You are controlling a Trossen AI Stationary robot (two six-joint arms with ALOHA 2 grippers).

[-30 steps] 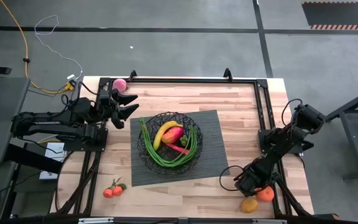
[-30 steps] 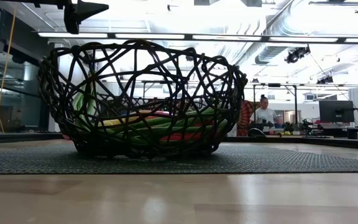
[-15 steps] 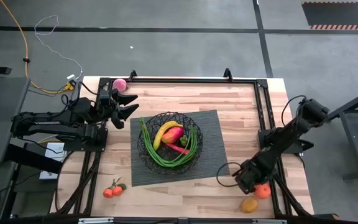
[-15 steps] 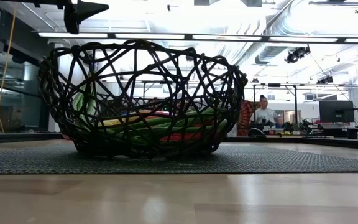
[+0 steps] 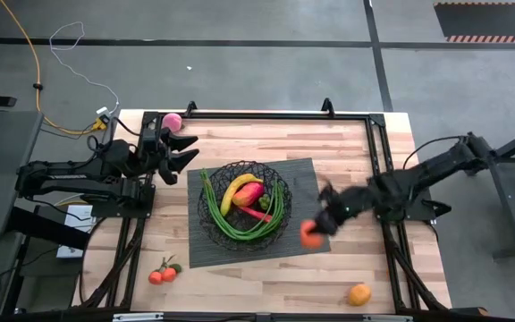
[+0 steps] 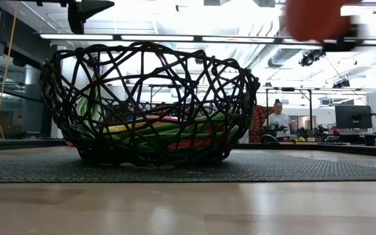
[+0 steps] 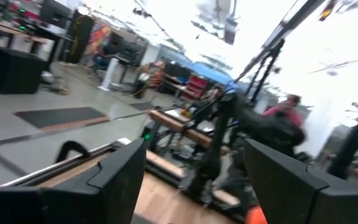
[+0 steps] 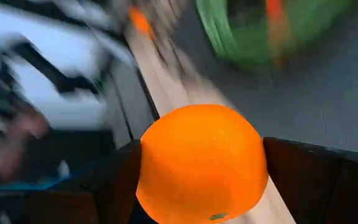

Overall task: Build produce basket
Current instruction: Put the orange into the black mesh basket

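Basket (image 5: 244,211) sits mid-mat (image 5: 307,183), and it's the target for the right gripper (image 5: 318,225), which is clamped on an orange (image 5: 308,234) and hanging over the mat's right edge, just beside the basket's right rim, not over it yet. I'd call this maybe two-thirds done: banana (image 5: 237,190), mango (image 5: 249,193), chili (image 5: 259,214) and green beans (image 5: 226,226) are already in. Left to go: another orange (image 5: 358,293) near the tabletop's front right corner, small tomatoes (image 5: 163,273) by the front left, pink ball (image 5: 173,121) at the back left corner. Left gripper (image 5: 182,152) waits next to that ball, fingers apart, holding nothing.
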